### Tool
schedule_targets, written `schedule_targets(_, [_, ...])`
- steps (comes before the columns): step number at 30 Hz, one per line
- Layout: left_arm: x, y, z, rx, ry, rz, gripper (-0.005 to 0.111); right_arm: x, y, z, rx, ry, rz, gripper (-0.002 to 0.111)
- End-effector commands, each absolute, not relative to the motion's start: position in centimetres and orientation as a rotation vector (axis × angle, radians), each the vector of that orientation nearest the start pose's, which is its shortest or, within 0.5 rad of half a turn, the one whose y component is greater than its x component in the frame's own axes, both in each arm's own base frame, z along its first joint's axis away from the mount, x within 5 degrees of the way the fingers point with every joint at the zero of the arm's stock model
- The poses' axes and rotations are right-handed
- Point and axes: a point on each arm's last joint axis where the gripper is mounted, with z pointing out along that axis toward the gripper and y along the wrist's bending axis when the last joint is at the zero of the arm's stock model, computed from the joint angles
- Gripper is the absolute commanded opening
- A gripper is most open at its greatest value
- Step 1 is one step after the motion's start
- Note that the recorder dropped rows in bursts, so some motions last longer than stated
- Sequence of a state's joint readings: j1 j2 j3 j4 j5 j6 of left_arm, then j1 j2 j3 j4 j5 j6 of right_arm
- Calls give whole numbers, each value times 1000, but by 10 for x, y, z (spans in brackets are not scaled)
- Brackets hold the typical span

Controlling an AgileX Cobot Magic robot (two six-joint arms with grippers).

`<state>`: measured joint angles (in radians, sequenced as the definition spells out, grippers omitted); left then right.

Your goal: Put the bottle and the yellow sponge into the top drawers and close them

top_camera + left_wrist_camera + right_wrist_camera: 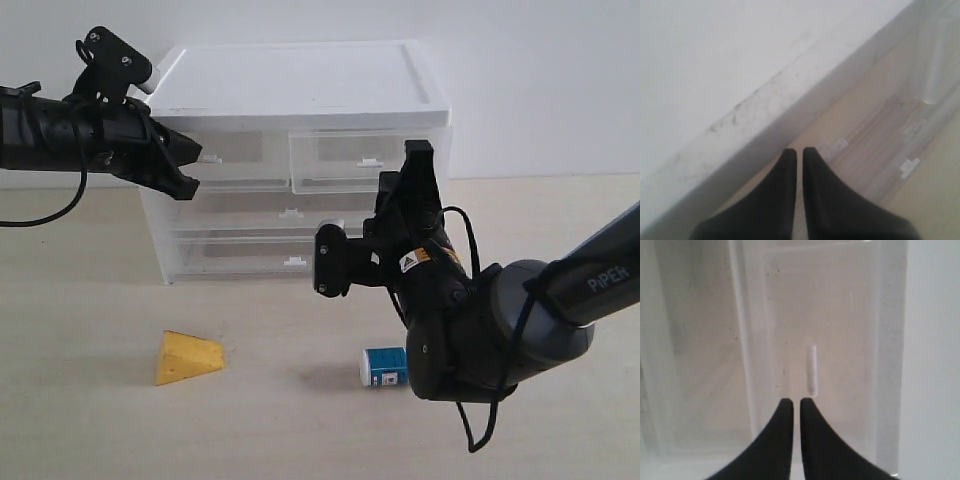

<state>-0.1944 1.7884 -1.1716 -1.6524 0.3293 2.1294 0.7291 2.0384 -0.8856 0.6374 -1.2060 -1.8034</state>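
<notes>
Left fingers (782,200) and right fingers (781,440) are pressed together and empty, each near the 2 top drawers (340,155), the left looking shut, the right pulled out. Bottle (384,366) and yellow sponge (187,357) lie on the surface (90,430), well apart. Nothing stowed yet.

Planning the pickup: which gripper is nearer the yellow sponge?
Left. The left gripper is at the top left drawer, up behind the yellow sponge; the right gripper is at the top right drawer.

Observed: the cabinet (300,85) white, the top drawers (368,150) translucent white. The yellow sponge (187,357) plain yellow-orange. The bottle (384,366) white, label teal-blue. The table (80,430) pale wood-grain. The wall (550,60) off-white. The left gripper (797,151) and right gripper (792,401) black.
</notes>
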Motion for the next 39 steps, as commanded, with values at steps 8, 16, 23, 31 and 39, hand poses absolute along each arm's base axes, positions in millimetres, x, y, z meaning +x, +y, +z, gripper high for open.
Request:
schedule_targets(8, [397, -97, 249, 751, 1880, -111, 4, 314, 217, 160, -1186, 1045, -1073, 24])
schedule_targets(16, [397, -98, 249, 754, 1877, -118, 4, 320, 223, 169, -1179, 995, -1092, 31])
schedule_targets(23, [397, -98, 249, 754, 1877, -118, 4, 333, 222, 163, -1165, 1017, -1122, 32])
schedule_targets(31, [397, -98, 249, 762, 1875, -114, 4, 343, 225, 156, -1178, 991, -1124, 32])
schedule_targets(39, [396, -98, 248, 777, 1873, -106, 4, 353, 221, 156, -1186, 960, -1148, 32])
